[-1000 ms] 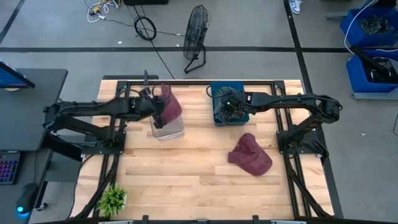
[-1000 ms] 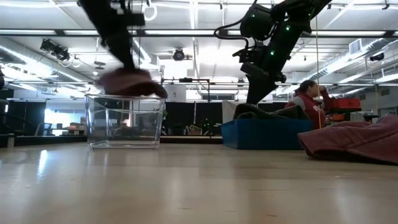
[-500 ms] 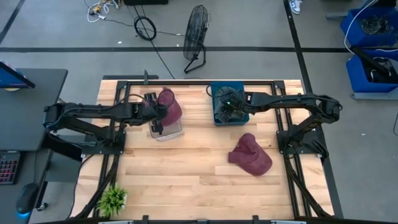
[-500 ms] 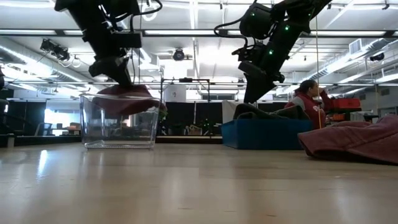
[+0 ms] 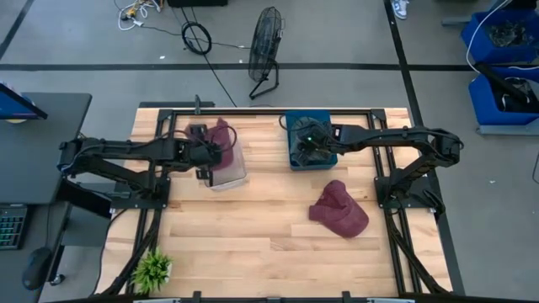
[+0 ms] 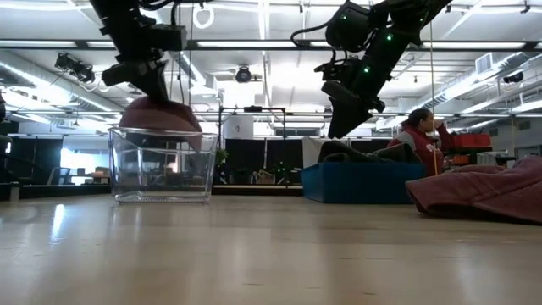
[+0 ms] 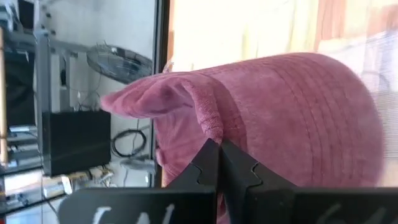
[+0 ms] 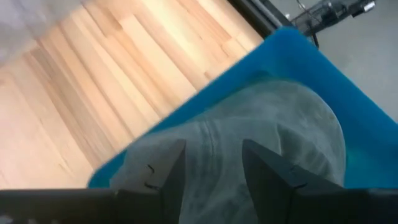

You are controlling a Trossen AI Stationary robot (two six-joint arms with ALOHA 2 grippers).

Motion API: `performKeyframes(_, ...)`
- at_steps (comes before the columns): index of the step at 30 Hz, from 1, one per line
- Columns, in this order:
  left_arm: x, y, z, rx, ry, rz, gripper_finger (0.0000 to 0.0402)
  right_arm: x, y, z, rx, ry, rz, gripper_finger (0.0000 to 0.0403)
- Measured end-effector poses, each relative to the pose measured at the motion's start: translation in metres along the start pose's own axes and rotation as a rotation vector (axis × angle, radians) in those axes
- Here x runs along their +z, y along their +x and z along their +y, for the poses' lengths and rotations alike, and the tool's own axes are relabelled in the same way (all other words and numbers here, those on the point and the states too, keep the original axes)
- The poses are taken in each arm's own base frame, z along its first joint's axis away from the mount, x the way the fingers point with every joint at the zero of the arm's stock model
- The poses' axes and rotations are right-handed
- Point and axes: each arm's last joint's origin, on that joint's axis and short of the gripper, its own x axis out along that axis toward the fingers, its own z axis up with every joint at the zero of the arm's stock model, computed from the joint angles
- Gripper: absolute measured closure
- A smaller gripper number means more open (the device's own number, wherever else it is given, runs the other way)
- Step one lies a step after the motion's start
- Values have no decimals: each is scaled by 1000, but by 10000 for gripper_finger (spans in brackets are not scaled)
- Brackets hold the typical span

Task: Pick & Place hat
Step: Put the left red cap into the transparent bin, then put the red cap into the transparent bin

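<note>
- Left gripper (image 7: 219, 163) pinched tight on a fold of the maroon corduroy hat (image 5: 223, 143), holding it at the rim of the clear plastic box (image 6: 161, 165), crown partly inside.
- Right gripper (image 8: 212, 163) fingers spread apart, hovering just over a grey fabric hat (image 8: 249, 134) lying in the blue plastic bin (image 5: 296, 126).
- Second maroon hat (image 5: 338, 209) lies on the wooden table (image 5: 253, 236), near the right arm's base.

The wooden table (image 5: 253, 236) carries a clear container (image 5: 227, 172), blue bin (image 5: 295, 139), maroon hat (image 5: 338, 209), and small plant (image 5: 153, 269).
</note>
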Motion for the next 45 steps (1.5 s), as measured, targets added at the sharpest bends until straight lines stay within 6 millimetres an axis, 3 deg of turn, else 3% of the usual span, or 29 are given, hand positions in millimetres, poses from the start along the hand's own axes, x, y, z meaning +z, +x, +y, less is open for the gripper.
performKeyframes(7, 3, 5, -2, 10, -27, -35, 396, 18, -5, 13, 71, 23, -203, 277)
performKeyframes(16, 8, 10, 1, -74, -38, -106, 396, 42, 0, 36, 292, -10, -479, 395)
performKeyframes(23, 8, 26, 4, -109, -78, -50, 395, 35, 28, 51, 322, -20, -440, 399)
performKeyframes(28, 10, 46, -2, -144, -71, 28, 394, 32, 35, 53, 312, -26, -420, 394)
performKeyframes(33, 14, 61, -6, -140, -71, 67, 376, 35, 30, 52, 307, -64, -455, 399)
performKeyframes(38, 14, 76, -13, -154, -45, 132, 320, 36, 26, 50, 309, -67, -457, 393)
performKeyframes(42, 17, 71, -17, -159, -24, 120, 273, 35, 13, 48, 374, -110, -436, 378)
performKeyframes(45, 20, 54, -14, -138, -7, 98, 244, 32, -5, 47, 417, -162, -399, 365)
